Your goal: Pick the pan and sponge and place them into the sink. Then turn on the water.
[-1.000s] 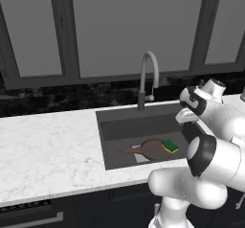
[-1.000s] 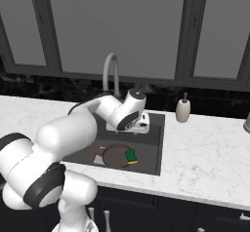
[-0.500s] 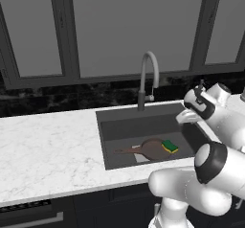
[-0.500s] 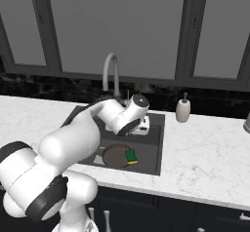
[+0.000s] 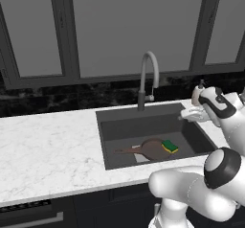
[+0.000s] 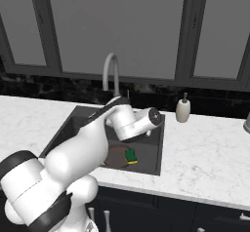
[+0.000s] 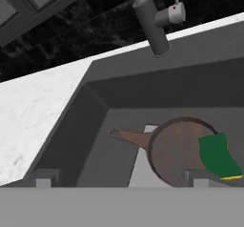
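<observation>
Dark grey sink [image 5: 111, 134] holds the pan [image 5: 152, 148], with the sponge [image 5: 169, 146] resting on its rim. Empty gripper [image 7: 119, 180], jaws wide, hangs above; reaching for the faucet lever [image 7: 170, 15], it could clip the spout.

A white marble surface [image 5: 48, 145] runs across the middle of my left base view. A curved grey faucet [image 5: 148, 78] stands at its back edge, centre frame, with a small side lever [image 7: 170, 14] near the top of my hand view. A beige soap dispenser [image 6: 183, 110] sits right of centre. Dark-framed windows [image 6: 117, 26] fill the top, above a black backsplash [image 5: 62, 97].
</observation>
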